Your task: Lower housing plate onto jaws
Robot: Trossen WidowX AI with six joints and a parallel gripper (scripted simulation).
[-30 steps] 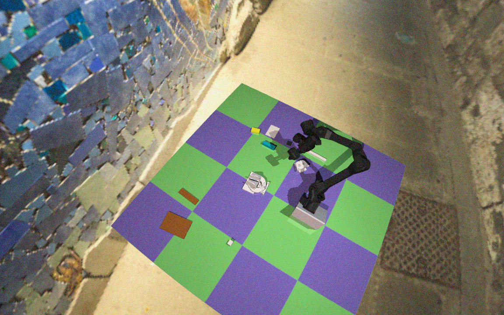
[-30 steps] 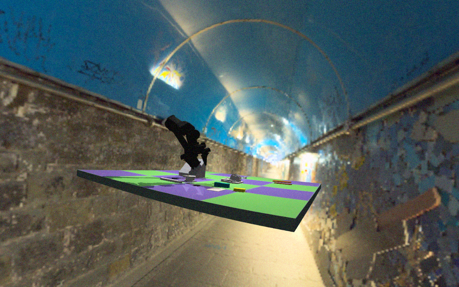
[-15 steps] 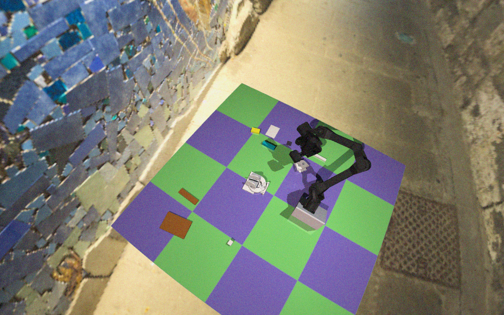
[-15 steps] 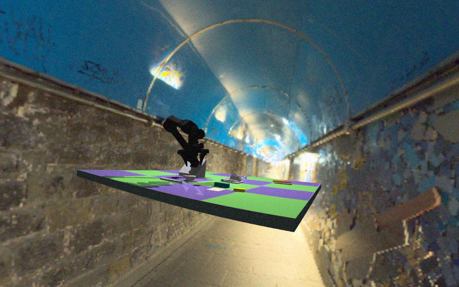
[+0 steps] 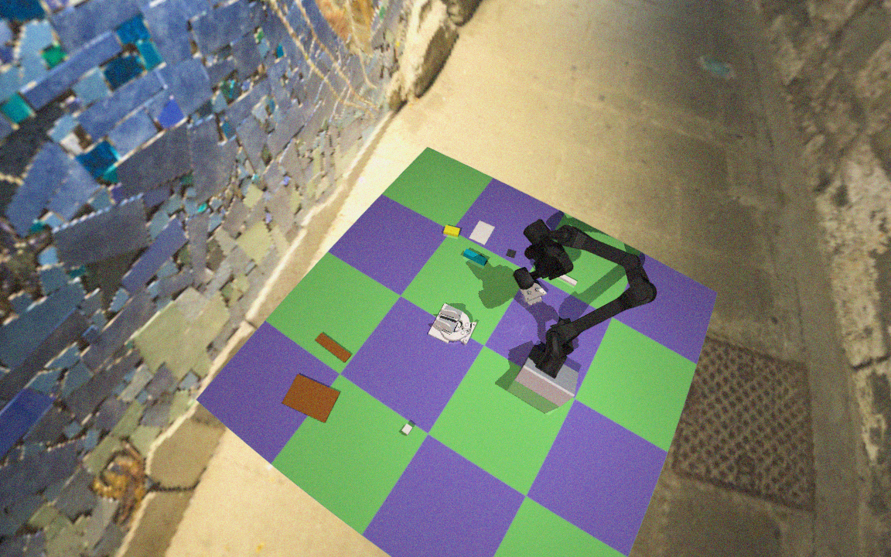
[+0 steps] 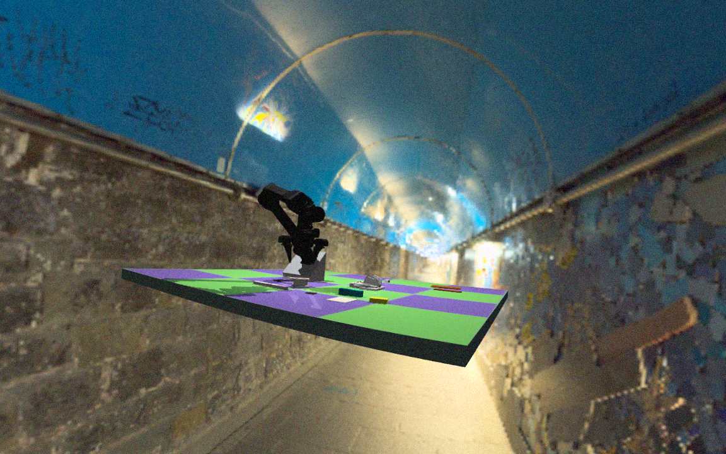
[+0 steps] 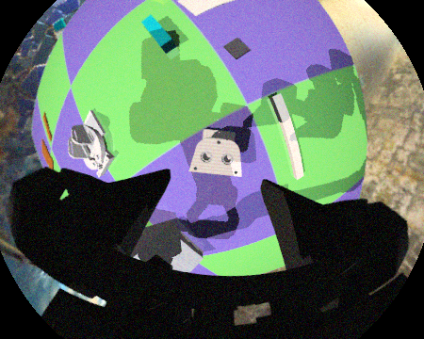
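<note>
The housing plate (image 5: 534, 294) (image 6: 298, 280) (image 7: 216, 165) is pale, with a rounded end and two large round holes. It rests at a raised height on a stand, apart from the base. The pale base assembly (image 5: 453, 325) (image 6: 367, 285) (image 7: 90, 146) stands on a purple square, with grey jaw parts upright on one side of it. Whether the jaws sit fully on their pins is too small to tell. My gripper (image 6: 302, 256) (image 7: 216, 179) is open and empty, pointing down high above the housing plate, which shows between the fingertips in the wrist view.
A long white bar (image 5: 566, 279) (image 7: 291, 141) lies beside the plate. A teal block (image 5: 475, 257) (image 6: 350, 292) (image 7: 156, 30), yellow block (image 5: 452, 230) (image 6: 379, 300), white square (image 5: 482, 232) and dark square (image 5: 511, 252) (image 7: 236, 48) lie beyond. Brown slabs (image 5: 311, 398) lie past the base.
</note>
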